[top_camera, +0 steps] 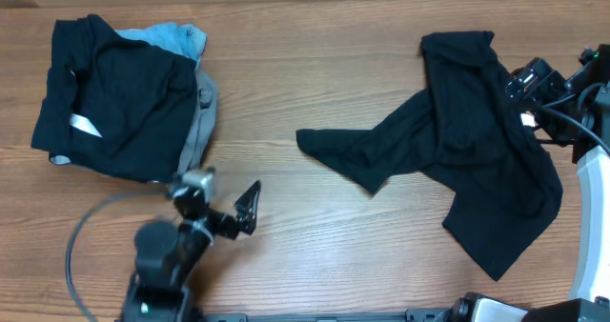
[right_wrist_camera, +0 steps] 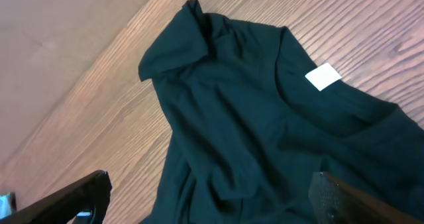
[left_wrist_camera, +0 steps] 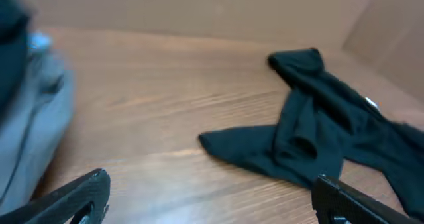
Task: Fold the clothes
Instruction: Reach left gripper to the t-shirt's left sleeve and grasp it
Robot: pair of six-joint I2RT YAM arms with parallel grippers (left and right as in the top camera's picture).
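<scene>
The black T-shirt point(top_camera: 457, 141) lies crumpled on the right half of the wooden table, with one part stretched out toward the middle. Its small white tag point(top_camera: 527, 119) shows near the right edge. My right gripper point(top_camera: 522, 86) hovers over the shirt's upper right part. In the right wrist view the shirt point(right_wrist_camera: 252, 118) and its tag point(right_wrist_camera: 323, 76) fill the frame, and the gripper point(right_wrist_camera: 212, 201) is open and empty above the fabric. My left gripper point(top_camera: 250, 206) is raised at the front left, well apart from the shirt. In the left wrist view it point(left_wrist_camera: 212, 204) is open over bare wood, with the shirt point(left_wrist_camera: 318, 111) ahead.
A pile of other clothes sits at the back left: a black garment with a slanted white strip label point(top_camera: 105, 93), a light-blue one point(top_camera: 176, 36) and a grey one point(top_camera: 200, 122). The grey one also shows in the left wrist view point(left_wrist_camera: 33, 131). Bare wood point(top_camera: 315, 65) lies between pile and shirt.
</scene>
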